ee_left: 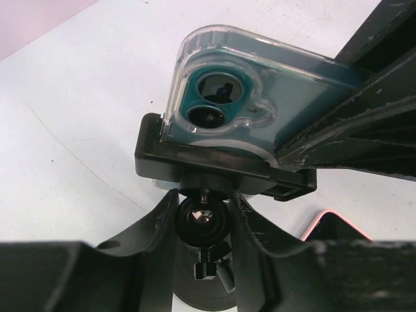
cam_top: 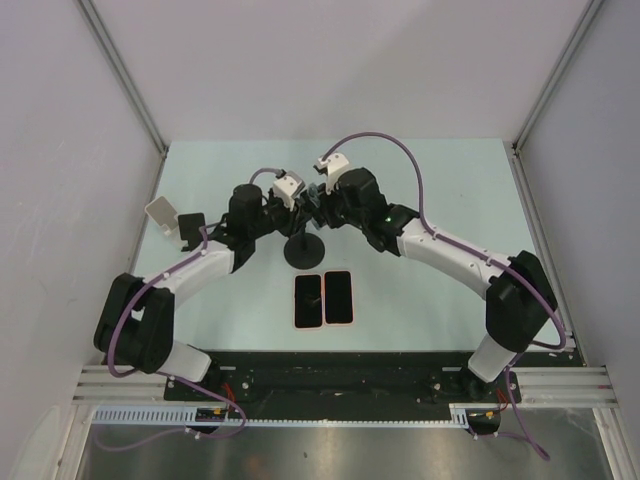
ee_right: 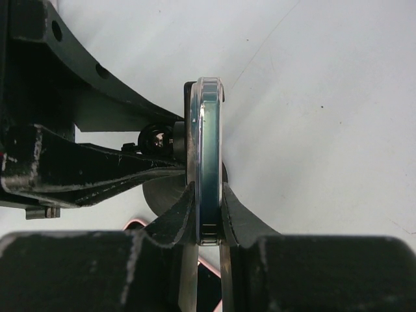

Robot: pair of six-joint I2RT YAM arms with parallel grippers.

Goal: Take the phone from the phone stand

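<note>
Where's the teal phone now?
Table centre, top view: the teal phone sits in the phone stand, pinched edgewise by the right gripper, left gripper clamping the stand's neck below.

Glossy clear plastic casing the phone [ee_left: 260, 84], matt black plastic stand [ee_left: 195, 162], scuffed black left claw [ee_left: 205, 218], smooth pale surface [ee_left: 78, 130].

Pale green table [cam_top: 440, 200], black stand base [cam_top: 304, 252], two flat phones [cam_top: 339, 297]
</note>
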